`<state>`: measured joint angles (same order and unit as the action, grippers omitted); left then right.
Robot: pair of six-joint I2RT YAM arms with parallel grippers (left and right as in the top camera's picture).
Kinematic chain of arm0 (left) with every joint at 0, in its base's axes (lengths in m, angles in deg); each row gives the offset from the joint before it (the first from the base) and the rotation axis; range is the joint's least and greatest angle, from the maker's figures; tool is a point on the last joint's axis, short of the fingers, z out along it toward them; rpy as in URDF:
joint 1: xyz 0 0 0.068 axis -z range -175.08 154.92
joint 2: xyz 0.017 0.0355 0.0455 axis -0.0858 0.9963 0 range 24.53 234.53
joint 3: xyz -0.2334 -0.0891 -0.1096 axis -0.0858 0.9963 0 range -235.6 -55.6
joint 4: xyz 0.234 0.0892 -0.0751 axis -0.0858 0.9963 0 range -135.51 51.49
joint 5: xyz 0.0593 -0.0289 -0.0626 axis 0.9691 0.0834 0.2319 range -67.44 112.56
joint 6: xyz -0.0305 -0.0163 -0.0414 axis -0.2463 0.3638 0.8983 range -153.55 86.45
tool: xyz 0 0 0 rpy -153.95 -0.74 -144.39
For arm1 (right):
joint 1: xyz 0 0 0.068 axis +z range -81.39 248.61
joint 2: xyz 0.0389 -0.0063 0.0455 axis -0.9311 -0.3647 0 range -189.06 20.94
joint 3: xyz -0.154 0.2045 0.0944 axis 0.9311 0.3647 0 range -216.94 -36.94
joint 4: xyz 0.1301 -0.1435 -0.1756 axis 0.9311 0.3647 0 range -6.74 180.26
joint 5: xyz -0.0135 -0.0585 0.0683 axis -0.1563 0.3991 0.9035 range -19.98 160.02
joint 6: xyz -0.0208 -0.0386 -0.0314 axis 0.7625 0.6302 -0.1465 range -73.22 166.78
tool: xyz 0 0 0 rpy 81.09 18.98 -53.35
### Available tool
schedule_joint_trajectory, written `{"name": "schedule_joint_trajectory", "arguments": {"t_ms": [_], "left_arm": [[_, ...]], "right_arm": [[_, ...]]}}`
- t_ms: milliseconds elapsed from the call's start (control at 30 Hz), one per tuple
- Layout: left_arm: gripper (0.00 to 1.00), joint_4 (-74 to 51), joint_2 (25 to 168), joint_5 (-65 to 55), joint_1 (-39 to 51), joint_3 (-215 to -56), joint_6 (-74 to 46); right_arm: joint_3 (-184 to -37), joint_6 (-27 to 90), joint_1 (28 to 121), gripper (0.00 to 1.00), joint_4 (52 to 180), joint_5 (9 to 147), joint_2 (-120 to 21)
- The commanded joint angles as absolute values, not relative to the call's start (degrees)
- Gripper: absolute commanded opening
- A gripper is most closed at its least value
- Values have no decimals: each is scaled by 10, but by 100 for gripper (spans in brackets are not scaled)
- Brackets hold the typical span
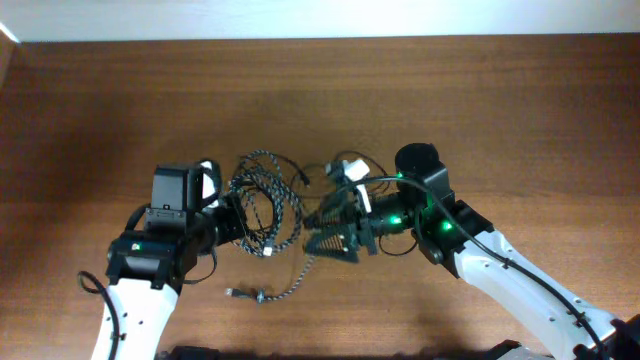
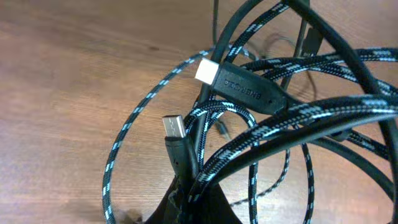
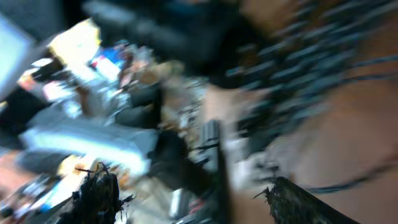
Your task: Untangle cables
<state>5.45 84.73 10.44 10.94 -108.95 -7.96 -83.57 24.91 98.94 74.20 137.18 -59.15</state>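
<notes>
Cables (image 1: 265, 200) hang from our left gripper in a loose tangle above the middle of the wooden table (image 1: 100, 120), between our two grippers. Our left arm (image 1: 150, 260) comes in from the lower left and our right arm (image 1: 500, 265) from the lower right, green lights glowing on its wrist.

The left gripper (image 1: 232, 218) holds the left side of the tangle. From the left wrist, its fingers look pressed together at the bottom of the view, with cords rising out of them.

The right gripper (image 1: 328, 230) is just beside the right edge of the tangle. Its wrist view is badly blurred, but we see its two fingers standing well apart.

Close up, the braided cable (image 2: 311, 60) loops several times over and around the plain black cable (image 2: 242, 22). A black plug with a white tip (image 2: 245, 90) lies across the loops, and a silver-tipped plug (image 2: 176, 129) stands just below it. One braided tail ends in a small plug (image 1: 232, 292) near the table's front.
</notes>
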Motion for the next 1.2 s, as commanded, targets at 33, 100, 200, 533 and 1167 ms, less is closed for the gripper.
{"name": "schedule_joint_trajectory", "arguments": {"t_ms": [33, 100, 200, 533, 1167], "left_arm": [[0, 49, 759, 58, 108, -1117, -137], [0, 58, 705, 53, 108, -1118, -191], [0, 76, 665, 6, 108, -1118, -252], [0, 75, 664, -103, 108, -1105, -308], [36, 161, 664, 309, 108, -1100, -11]], "right_arm": [[-841, 228, 964, 74, 746, 1257, -593], [-841, 169, 947, 74, 744, 1227, -593], [-841, 88, 936, 74, 741, 1221, -593], [-841, -53, 957, 83, 613, 1248, -593], [-841, 168, 553, 4, 939, 1077, -592]]}}
